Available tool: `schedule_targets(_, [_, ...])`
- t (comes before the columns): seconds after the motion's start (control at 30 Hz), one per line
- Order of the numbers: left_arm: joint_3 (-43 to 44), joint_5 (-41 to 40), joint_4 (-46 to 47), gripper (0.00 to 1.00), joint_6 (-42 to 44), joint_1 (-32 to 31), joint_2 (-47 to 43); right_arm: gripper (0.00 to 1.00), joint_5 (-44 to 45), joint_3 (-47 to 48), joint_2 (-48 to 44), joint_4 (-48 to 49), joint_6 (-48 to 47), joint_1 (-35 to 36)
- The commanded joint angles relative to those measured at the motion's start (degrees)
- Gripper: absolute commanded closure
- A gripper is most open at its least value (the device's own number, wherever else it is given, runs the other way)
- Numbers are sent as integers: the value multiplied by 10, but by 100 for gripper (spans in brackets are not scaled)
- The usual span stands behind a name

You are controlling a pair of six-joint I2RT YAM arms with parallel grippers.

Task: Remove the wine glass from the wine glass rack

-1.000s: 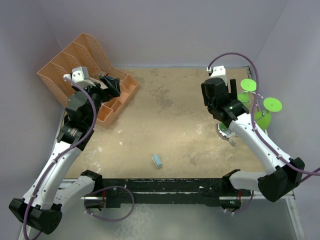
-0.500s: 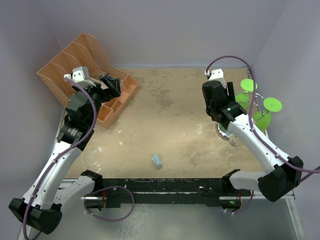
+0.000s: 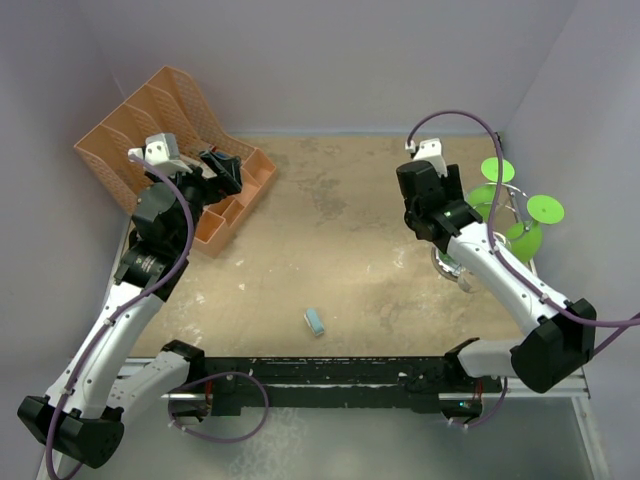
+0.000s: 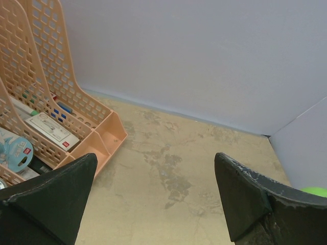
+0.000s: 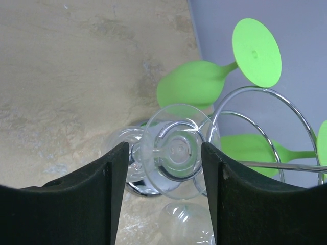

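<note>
A lab test cell: plain lavender walls (image 3: 330,60) box in a worn tan tabletop (image 3: 340,250).

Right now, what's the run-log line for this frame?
stage: pre-grasp | right gripper: open, lined up on clear wine glass on wine glass rack | left gripper: open, near orange file organizer | glass: not removed

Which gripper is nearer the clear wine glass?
Right. The right gripper is open, close over the clear glass; the left gripper is open, far off by the orange organizer.
</note>
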Motion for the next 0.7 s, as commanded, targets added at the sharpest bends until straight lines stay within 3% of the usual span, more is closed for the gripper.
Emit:
schedule_targets(0.0, [13,-2,20,7,2,-5,-2,40,45,16,-8,20,11,4])
schedule_targets(0.67, [13,-4,20,7,4,-7,-2,54,70,31,17,14,16,8])
